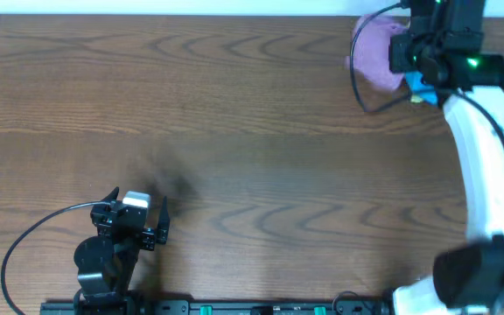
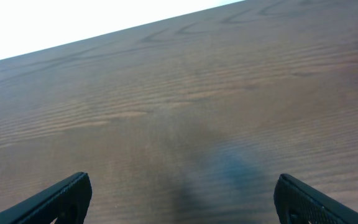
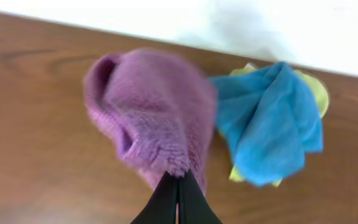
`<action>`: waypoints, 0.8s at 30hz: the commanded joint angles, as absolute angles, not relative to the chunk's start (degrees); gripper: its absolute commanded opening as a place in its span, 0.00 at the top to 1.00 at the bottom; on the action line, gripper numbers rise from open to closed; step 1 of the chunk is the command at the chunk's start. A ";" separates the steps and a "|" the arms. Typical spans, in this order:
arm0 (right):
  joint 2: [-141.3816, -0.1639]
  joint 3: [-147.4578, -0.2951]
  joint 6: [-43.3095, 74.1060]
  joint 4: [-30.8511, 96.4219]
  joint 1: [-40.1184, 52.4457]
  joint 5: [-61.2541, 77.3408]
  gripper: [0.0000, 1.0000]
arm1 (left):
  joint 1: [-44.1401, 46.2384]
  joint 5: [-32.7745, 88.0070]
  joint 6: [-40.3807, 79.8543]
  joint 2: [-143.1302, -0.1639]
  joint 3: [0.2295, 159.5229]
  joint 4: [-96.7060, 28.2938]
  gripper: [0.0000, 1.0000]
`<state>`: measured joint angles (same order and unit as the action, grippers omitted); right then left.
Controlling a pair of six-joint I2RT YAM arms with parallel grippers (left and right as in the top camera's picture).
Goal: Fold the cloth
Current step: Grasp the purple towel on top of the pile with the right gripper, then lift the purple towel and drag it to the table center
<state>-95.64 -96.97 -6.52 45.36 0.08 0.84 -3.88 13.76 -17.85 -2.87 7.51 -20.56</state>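
Note:
The purple cloth (image 1: 376,51) is bunched up at the far right of the table, partly under my right arm. In the right wrist view the cloth (image 3: 151,112) hangs crumpled from my right gripper (image 3: 178,177), whose fingers are shut on its near edge. My right gripper is mostly hidden under its wrist (image 1: 434,48) in the overhead view. My left gripper (image 1: 154,226) is open and empty near the front left, over bare wood (image 2: 179,186), far from the cloth.
A bright blue cloth (image 3: 269,121) lies crumpled on a yellow-green cloth (image 3: 316,93) just right of the purple one, near the table's far edge (image 3: 73,25). The blue cloth peeks out under my right wrist (image 1: 418,86). A black cable (image 1: 370,101) loops beside the cloth.

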 commanded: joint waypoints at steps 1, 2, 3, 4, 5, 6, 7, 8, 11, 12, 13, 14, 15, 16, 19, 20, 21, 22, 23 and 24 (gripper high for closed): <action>-92.73 -97.17 -6.72 50.85 1.52 6.79 0.98 | -3.64 14.24 -17.61 -2.46 6.26 -20.75 0.05; -92.07 -97.17 -6.76 52.58 2.07 8.56 0.98 | -3.64 14.24 -17.61 -2.46 6.26 -20.75 0.05; -91.33 -97.17 -6.79 54.92 3.22 11.11 0.98 | -3.62 14.24 -17.61 -2.46 6.26 -20.75 0.05; -91.05 -97.17 -6.92 56.18 4.23 12.91 0.99 | -3.62 14.24 -17.61 -2.46 6.26 -20.75 0.05; -90.96 -97.17 -6.96 57.12 5.23 14.28 0.99 | -3.62 14.24 -17.61 -2.46 6.26 -20.78 0.05; -90.96 -97.17 -6.96 58.00 6.59 15.77 0.98 | -3.62 14.24 -17.61 -2.46 6.26 -20.75 0.05; -90.98 -97.17 -6.98 58.65 7.86 16.86 0.98 | -3.62 14.24 -17.61 -2.46 6.26 -20.78 0.05; -90.98 -97.17 -6.98 59.48 10.09 18.17 0.98 | -3.62 14.24 -17.61 -2.46 6.26 -20.75 0.05; -90.98 -97.17 -6.94 60.69 15.64 18.94 0.98 | -3.64 14.24 -17.61 -2.46 6.26 -20.75 0.05; -90.98 -97.17 -6.94 61.12 17.78 18.92 0.98 | -3.64 14.24 -17.61 -2.46 6.26 -20.75 0.05; -90.98 -97.17 -6.94 61.56 19.90 18.94 0.98 | -3.64 14.24 -17.61 -2.46 6.26 -20.78 0.05; -90.98 -97.17 -6.94 62.08 22.02 18.92 0.98 | -3.64 14.24 -17.61 -2.46 6.26 -20.75 0.05; -90.98 -97.17 -6.94 62.43 23.70 18.92 0.99 | -3.64 14.24 -17.61 -2.46 6.26 -20.75 0.05; -90.98 -97.17 -6.92 62.76 25.61 18.92 0.98 | -3.64 14.24 -17.61 -2.46 6.26 -20.78 0.05; -90.94 -97.17 -6.68 63.05 30.00 19.07 0.99 | -3.62 14.24 -17.61 -2.46 6.26 -20.75 0.05; -90.67 -97.17 -6.15 63.05 31.33 19.09 0.99 | -3.62 14.24 -17.61 -2.46 6.26 -20.78 0.05; -90.56 -97.17 -5.65 63.07 32.32 19.14 0.98 | -3.64 14.24 -17.61 -2.46 6.26 -20.78 0.05; -90.19 -97.17 -5.15 63.07 33.34 19.57 0.98 | -3.62 14.24 -17.61 -2.46 6.26 -20.78 0.05; -89.93 -97.17 -4.82 63.09 34.13 20.27 0.99 | -3.64 14.24 -17.61 -2.46 6.26 -20.75 0.05; -89.52 -97.17 -4.27 63.07 34.94 21.17 0.99 | -3.64 14.24 -17.61 -2.46 6.26 -20.75 0.05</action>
